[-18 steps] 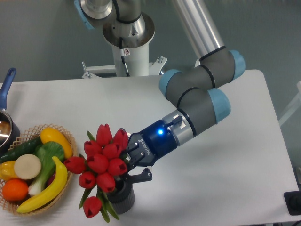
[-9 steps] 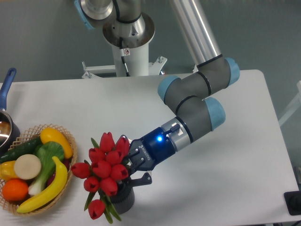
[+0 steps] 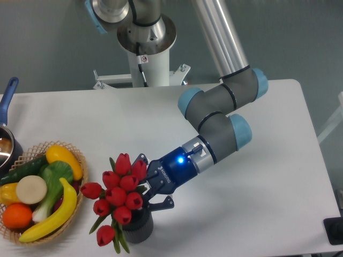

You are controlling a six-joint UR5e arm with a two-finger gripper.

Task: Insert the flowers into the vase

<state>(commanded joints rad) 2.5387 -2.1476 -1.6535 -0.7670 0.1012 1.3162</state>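
While the bouquet is sitting lower than it did a second ago, we are holding the flowers (image 3: 119, 188) over the vase (image 3: 139, 227) near the front edge of the table (image 3: 257, 203). The red heads are now crowding closer to the vase mouth, and the whole bunch is leaning out to the left, with one bloom drooping down beside the vase's left wall. Green stems and leaves are running down toward the mouth, though we cannot tell how far they are reaching inside, since the blooms are covering it.

Our gripper (image 3: 146, 184) is reaching in from the right, its fingers closed in on the bouquet just behind the heads; the lower finger (image 3: 161, 203) is lying right above the vase rim. Compared with the earlier frames, the wrist with its blue light is sitting lower and farther toward the front, and the elbow joints are folding in more tightly over the middle of the table.

Off to the left, the wicker basket (image 3: 80, 160) of toy produce is resting where it was, well apart from the vase, and the blue-handled pot (image 3: 6, 101) is showing at the left edge.
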